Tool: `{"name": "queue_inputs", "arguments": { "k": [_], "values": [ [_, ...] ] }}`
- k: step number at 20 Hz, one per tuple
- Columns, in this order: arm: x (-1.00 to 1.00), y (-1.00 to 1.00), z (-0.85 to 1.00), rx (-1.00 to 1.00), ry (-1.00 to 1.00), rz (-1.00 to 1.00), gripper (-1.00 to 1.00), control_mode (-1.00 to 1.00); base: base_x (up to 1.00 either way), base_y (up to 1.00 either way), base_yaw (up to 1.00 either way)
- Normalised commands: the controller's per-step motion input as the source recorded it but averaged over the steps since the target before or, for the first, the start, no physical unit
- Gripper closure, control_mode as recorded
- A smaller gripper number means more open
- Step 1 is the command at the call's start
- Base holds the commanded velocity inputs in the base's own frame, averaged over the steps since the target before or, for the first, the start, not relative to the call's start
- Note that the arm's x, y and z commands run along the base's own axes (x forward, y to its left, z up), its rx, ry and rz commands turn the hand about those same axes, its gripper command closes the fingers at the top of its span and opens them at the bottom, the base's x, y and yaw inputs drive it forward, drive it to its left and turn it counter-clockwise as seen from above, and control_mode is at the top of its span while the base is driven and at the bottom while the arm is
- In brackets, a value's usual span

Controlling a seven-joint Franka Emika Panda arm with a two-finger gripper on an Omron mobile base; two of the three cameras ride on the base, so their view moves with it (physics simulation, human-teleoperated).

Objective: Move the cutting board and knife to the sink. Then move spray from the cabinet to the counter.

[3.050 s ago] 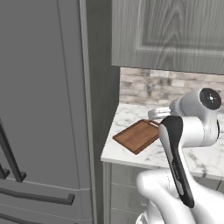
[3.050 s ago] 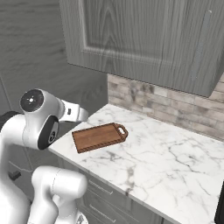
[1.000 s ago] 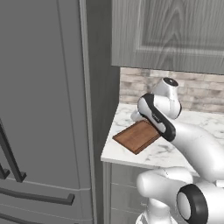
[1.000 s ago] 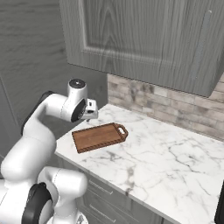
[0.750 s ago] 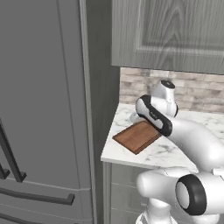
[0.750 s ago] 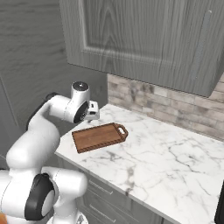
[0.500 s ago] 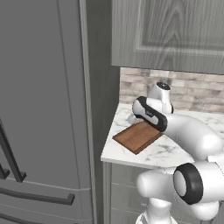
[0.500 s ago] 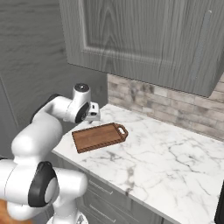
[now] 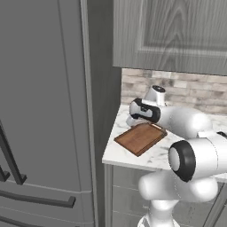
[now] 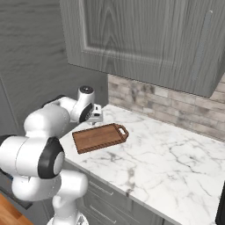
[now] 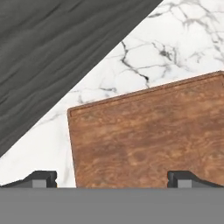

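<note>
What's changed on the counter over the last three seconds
The arm swung forward and down, bringing the open gripper low over the far end of the cutting board. Nothing grasped. The board stayed flat on the counter; cabinet door stayed shut.

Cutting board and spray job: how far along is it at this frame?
Nothing is done yet. The cutting board lies flat on the counter. In hand: the open gripper hangs over the board's plain end, jaws empty. Left: board and knife to sink, then the spray from the closed cabinet.
</note>
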Motion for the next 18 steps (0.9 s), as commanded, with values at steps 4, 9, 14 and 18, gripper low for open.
{"name": "queue_inputs", "arguments": {
  "k": [4, 9, 14, 18],
  "values": [
    [0.46, 0.00, -0.25, 0.00, 0.00, 0.00, -1.00, -1.00, 0.00, 0.00, 0.00],
    [0.43, 0.00, -0.26, 0.00, 0.00, 0.01, -1.00, -1.00, 0.00, 0.00, 0.00],
    [0.38, 0.00, -0.31, 0.00, 0.00, 0.01, -1.00, -1.00, 0.00, 0.00, 0.00],
    [0.44, 0.00, -0.35, 0.00, 0.01, 0.01, -1.00, -1.00, 0.00, 0.00, 0.00]
  ]
}}
